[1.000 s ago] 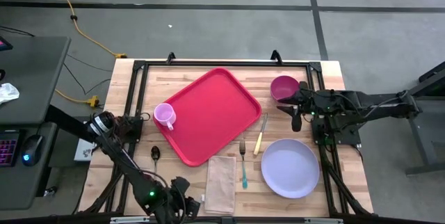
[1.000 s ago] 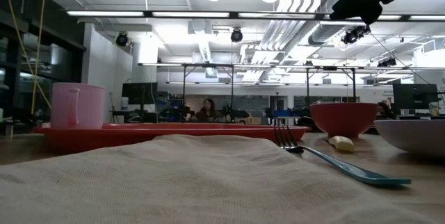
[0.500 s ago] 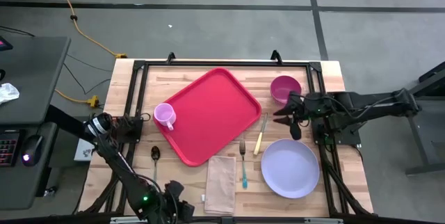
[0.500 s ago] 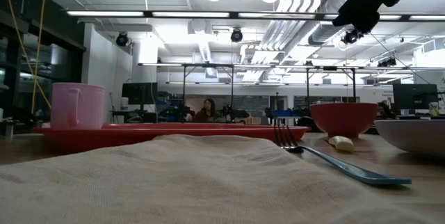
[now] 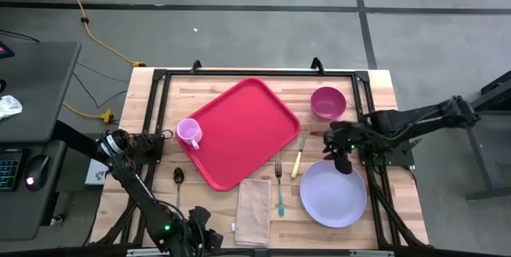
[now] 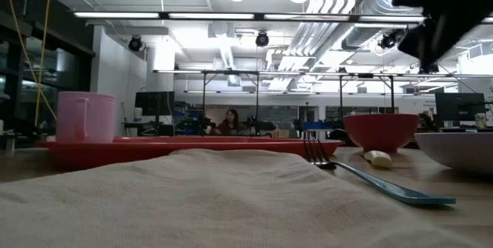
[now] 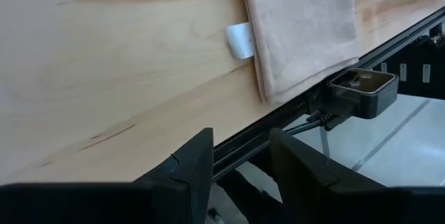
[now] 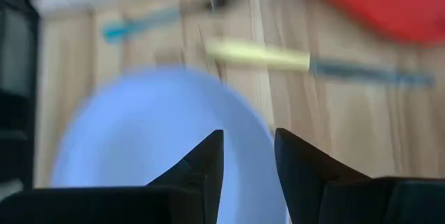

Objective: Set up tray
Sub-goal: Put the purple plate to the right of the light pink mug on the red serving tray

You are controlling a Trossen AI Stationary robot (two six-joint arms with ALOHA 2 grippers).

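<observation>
The right gripper (image 5: 342,155) has swung from the bowl (image 5: 327,100) to the plate's (image 5: 334,195) far rim, jaws parted and empty. Next it must grip that rim and carry the plate to the tray (image 5: 239,132).

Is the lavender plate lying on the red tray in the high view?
No, the lavender plate lies on the bare wooden table, apart from the red tray.
</observation>
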